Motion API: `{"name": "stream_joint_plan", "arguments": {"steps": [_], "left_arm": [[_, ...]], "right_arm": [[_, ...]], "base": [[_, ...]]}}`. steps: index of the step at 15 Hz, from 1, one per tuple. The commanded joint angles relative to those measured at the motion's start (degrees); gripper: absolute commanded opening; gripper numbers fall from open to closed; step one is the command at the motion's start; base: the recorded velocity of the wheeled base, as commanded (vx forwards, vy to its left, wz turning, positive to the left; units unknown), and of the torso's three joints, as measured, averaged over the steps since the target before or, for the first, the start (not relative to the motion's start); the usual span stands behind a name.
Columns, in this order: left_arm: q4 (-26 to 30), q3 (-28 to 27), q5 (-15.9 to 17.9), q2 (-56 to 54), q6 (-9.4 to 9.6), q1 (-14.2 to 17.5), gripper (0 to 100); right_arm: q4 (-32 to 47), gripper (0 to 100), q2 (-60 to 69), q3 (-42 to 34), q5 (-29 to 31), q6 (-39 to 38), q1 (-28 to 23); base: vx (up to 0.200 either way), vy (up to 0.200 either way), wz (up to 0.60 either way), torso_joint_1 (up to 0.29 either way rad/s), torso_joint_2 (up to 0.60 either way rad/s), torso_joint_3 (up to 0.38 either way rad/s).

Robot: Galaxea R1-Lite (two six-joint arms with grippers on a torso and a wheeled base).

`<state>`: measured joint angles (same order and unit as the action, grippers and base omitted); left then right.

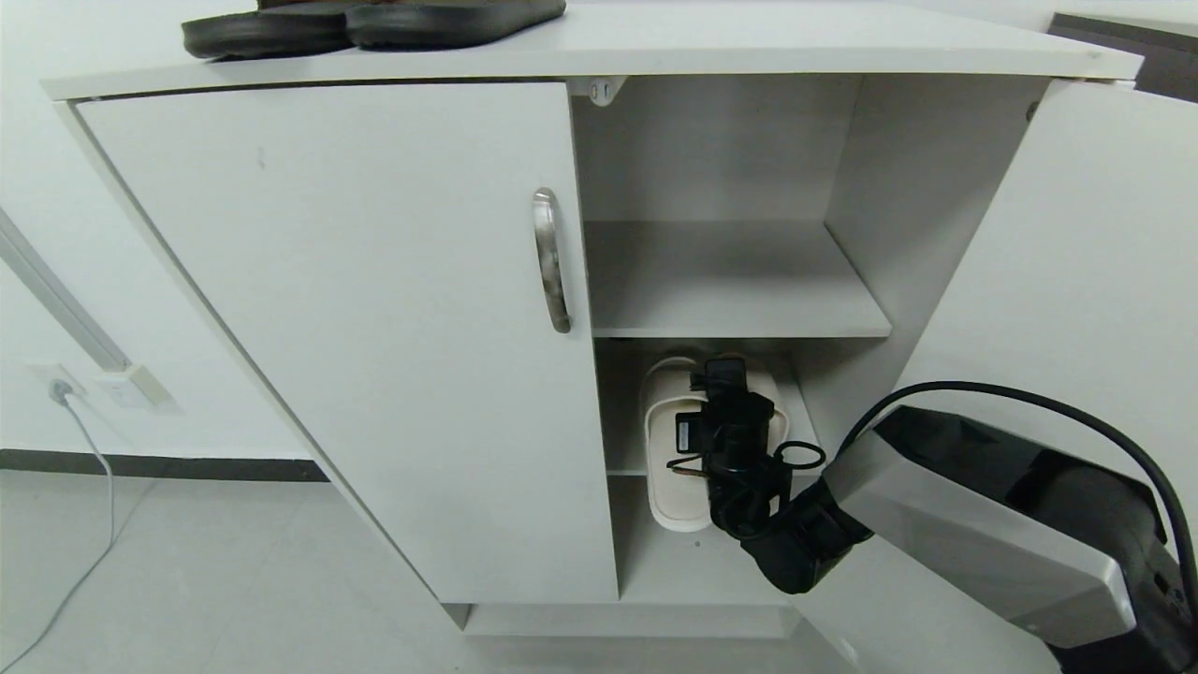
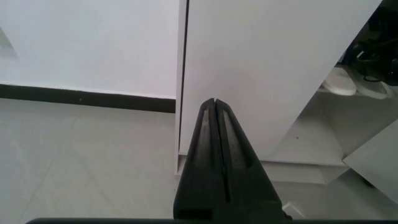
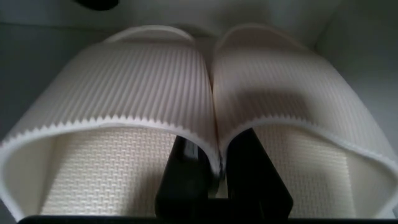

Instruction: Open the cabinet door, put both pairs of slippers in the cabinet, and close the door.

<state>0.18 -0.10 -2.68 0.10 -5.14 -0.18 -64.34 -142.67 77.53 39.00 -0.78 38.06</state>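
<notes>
R gripper (image 3: 216,149) is clamped on the white slippers (image 3: 124,81). One finger sits inside each slipper, and the two inner side walls are pinched together between them. In the head view the right gripper (image 1: 723,374) is inside the cabinet (image 1: 655,47), in the compartment under the middle shelf (image 1: 730,281), w/ the arm coming in from the lower right.

The white slippers (image 1: 669,440) lie side by side at the lower shelf (image 1: 622,471), toes toward the back and heels sticking out past its front edge. Can't tell if they rest on it or hang just above.

L gripper (image 2: 214,106) has its fingers pressed flat together w/ nothing between them. It's low, in front of the left door (image 2: 249,62) and above the floor (image 2: 81,162).

Right door (image 1: 1076,262) is swung wide open. Left door (image 1: 356,309) is closed, and its metal handle (image 1: 550,260) is upright by the inner edge. The dark slippers (image 1: 374,23) sit on the cabinet top, left side, touching each other. A wall socket (image 1: 61,386) w/ a cable (image 1: 94,487) is at far left.
</notes>
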Motion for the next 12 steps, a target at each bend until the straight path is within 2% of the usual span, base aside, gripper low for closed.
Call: {"name": "stream_joint_plan", "arguments": {"steps": [1,6,12], "left_arm": [[0.0,0.0,0.0,0.0,-0.39,0.0,0],[0.0,0.0,0.0,0.0,-0.48,0.0,0],[0.0,0.0,0.0,0.0,-0.57,0.0,0]], "right_arm": [[0.1,0,-0.4,0.3,0.0,0.0,0.0],[1.2,0,-2.2,4.6,-1.6,0.0,-0.7],[7.7,0,-4.1,12.3,-2.3,-0.3,-2.8]], "base": [[0.0,0.0,0.0,0.0,0.0,0.0],[0.0,0.0,0.0,0.0,0.0,0.0],[0.0,0.0,0.0,0.0,0.0,0.0]]}}
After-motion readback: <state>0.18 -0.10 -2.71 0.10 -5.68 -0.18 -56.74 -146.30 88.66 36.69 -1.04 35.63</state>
